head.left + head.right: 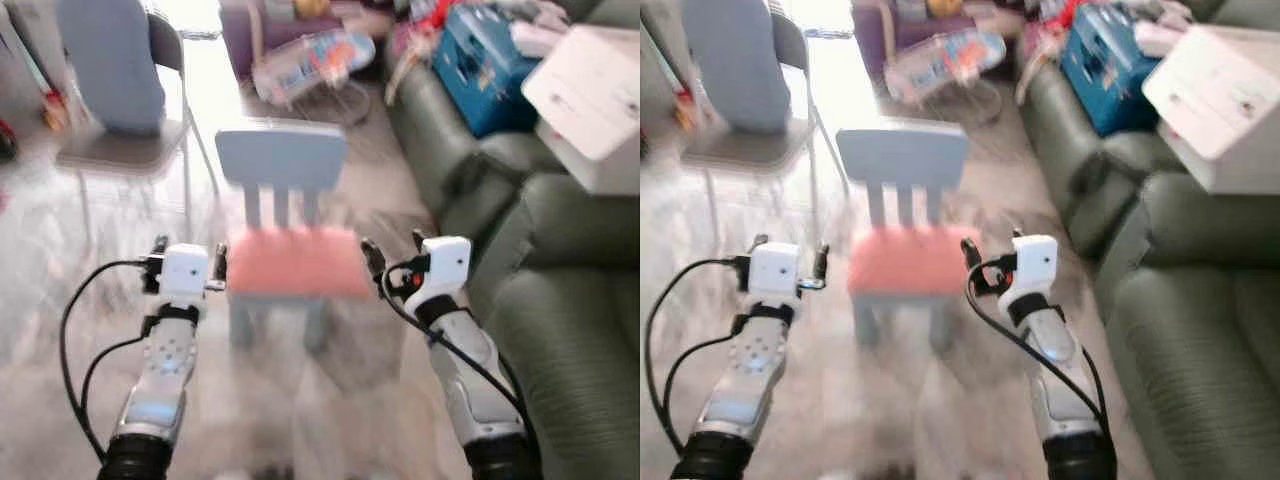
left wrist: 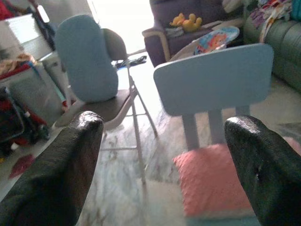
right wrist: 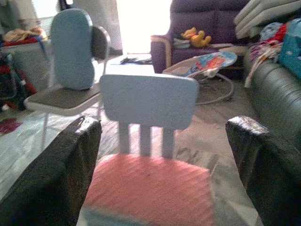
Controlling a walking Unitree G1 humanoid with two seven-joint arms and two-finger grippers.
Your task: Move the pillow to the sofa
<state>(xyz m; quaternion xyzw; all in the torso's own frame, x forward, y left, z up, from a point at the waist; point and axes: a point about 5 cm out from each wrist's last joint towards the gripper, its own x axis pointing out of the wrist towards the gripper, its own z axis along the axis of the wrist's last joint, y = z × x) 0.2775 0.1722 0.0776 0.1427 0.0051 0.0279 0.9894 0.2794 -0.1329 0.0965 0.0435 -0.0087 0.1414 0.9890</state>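
A salmon-pink pillow [image 1: 295, 262] lies flat on the seat of a small light-blue child's chair [image 1: 282, 155] straight ahead. My left gripper [image 1: 190, 254] hovers open just off the pillow's left edge. My right gripper [image 1: 395, 250] hovers open just off its right edge. Neither touches the pillow. In the left wrist view the pillow [image 2: 211, 183] lies ahead, beyond the spread fingers [image 2: 61, 174]. In the right wrist view the pillow [image 3: 150, 188] sits centred between the fingers [image 3: 56, 174]. The green sofa [image 1: 565, 310] runs along my right side.
A grey folding chair [image 1: 120, 152] at the back left holds an upright blue cushion [image 1: 110, 60]. On the sofa lie a white box [image 1: 590, 90] and a blue case [image 1: 485, 65]. A baby bouncer [image 1: 320, 60] stands behind the small chair. The head views are blurred.
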